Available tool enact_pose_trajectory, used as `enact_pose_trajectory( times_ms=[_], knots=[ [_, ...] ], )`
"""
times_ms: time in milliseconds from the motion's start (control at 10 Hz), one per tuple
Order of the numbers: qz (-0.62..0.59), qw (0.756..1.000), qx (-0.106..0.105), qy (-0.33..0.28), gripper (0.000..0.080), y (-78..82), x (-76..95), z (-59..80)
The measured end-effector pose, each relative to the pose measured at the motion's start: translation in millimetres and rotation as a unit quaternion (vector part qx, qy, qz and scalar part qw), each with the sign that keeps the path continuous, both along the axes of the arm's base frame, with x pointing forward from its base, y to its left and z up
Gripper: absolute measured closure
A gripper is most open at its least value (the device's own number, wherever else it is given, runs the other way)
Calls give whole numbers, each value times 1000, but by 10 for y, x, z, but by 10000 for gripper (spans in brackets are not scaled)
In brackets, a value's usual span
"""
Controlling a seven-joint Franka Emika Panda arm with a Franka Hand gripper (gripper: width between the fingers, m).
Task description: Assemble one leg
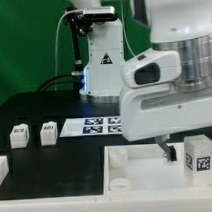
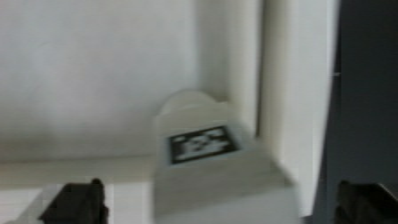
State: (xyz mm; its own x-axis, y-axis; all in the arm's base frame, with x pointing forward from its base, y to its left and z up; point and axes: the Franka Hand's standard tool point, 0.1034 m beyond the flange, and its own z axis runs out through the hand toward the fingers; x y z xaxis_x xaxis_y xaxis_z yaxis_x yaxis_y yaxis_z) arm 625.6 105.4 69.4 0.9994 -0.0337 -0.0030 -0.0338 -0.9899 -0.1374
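A leg (image 1: 199, 155), a small white block with a black-and-white marker on its face, stands at the exterior view's right on the white base (image 1: 87, 180). My gripper (image 1: 182, 151) is low over it and open, with one dark finger (image 1: 166, 149) beside the leg. In the wrist view the leg (image 2: 201, 145) lies between my two dark fingertips (image 2: 75, 202), which are wide apart and do not touch it. The gripper (image 2: 217, 205) holds nothing.
Two more legs (image 1: 20, 134) (image 1: 47, 132) stand on the dark table at the exterior view's left. The marker board (image 1: 100, 124) lies behind the base. The base has a raised rim and a round corner hole (image 1: 119, 179). Another white part (image 1: 1, 169) shows at the left edge.
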Motion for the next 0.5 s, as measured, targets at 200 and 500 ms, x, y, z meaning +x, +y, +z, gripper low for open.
enact_pose_trajectory(
  times_ms=[200, 500],
  knots=[
    [-37, 999, 3, 6, 401, 24, -4, -1],
    [-188, 982, 8, 29, 505, 48, -3, -1]
  ],
)
